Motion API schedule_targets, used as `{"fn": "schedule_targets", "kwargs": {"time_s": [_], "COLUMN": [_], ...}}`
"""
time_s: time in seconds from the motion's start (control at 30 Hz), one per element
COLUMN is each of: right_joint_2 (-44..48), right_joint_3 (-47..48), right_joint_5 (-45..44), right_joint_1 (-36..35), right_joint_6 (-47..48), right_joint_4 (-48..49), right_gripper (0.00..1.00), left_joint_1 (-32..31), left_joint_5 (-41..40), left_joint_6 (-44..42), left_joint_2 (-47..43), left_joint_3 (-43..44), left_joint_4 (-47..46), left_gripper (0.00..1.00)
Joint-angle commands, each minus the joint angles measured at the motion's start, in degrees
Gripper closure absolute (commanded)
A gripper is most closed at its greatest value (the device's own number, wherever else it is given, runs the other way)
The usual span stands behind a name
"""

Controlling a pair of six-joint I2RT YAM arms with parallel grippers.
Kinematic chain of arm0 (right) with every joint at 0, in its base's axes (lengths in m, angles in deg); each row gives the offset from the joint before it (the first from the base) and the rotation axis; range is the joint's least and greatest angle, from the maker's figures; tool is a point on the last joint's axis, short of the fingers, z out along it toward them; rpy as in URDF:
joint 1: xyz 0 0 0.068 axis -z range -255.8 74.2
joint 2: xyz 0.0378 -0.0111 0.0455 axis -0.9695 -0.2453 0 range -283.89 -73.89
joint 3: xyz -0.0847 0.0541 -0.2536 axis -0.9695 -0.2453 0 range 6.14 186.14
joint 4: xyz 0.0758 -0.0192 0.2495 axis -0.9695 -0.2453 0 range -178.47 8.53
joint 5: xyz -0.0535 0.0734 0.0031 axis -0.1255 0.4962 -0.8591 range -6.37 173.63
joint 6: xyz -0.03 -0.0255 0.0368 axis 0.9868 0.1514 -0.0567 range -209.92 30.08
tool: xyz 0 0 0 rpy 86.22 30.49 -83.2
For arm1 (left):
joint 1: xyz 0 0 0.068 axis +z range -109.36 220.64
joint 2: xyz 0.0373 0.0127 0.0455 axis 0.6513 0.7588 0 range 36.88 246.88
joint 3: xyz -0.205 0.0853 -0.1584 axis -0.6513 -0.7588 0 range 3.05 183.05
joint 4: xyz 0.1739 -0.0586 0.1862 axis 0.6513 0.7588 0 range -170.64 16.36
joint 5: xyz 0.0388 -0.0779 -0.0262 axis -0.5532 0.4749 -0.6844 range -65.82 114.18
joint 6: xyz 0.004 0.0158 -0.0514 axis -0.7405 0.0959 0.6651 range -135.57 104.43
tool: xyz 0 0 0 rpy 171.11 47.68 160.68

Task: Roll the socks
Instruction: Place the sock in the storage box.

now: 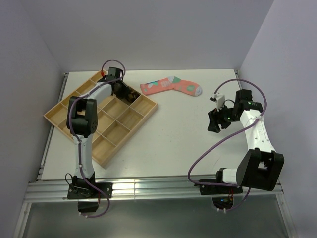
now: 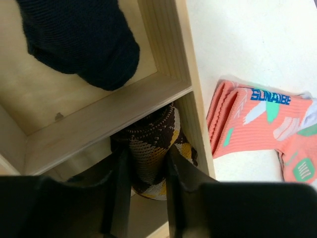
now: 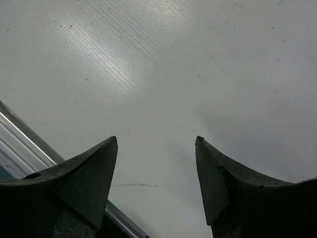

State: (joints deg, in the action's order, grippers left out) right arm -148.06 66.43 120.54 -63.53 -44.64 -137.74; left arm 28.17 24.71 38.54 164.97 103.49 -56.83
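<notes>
At the far right side of the tray (image 2: 99,119), our left gripper (image 2: 146,163) straddled a rolled sock.
We saw its jaws set narrow on either side of the brown-and-orange diamond sock (image 2: 151,139), which stood bundled in that compartment, though we could not tell whether they gripped it or merely flanked it. The navy sock (image 2: 84,39) sat in the adjoining compartment. The pink sock (image 1: 171,86) lay flat and unrolled on the table (image 1: 173,139), its long axis running left to right, cuff just beside the tray and toe pointing right. We judged the left gripper nearer the cuff, while our right gripper (image 3: 157,141) hung wide and empty, near and to the right of the toe.
</notes>
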Motion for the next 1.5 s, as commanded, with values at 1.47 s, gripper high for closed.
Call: {"fn": "schedule_targets", "kwargs": {"time_s": [1.47], "right_joint_2": [0.3], "right_joint_3": [2.7], "right_joint_5": [3.7], "right_joint_1": [0.9], "right_joint_6": [-3.3], "right_joint_4": [0.5], "right_gripper": [0.27], "left_joint_1": [-6.1], "left_joint_5": [-6.7], "left_joint_6": [-7.1], "left_joint_2": [-33.0], "left_joint_3": [-15.5], "left_joint_4": [-6.2], "left_gripper": [0.43]}}
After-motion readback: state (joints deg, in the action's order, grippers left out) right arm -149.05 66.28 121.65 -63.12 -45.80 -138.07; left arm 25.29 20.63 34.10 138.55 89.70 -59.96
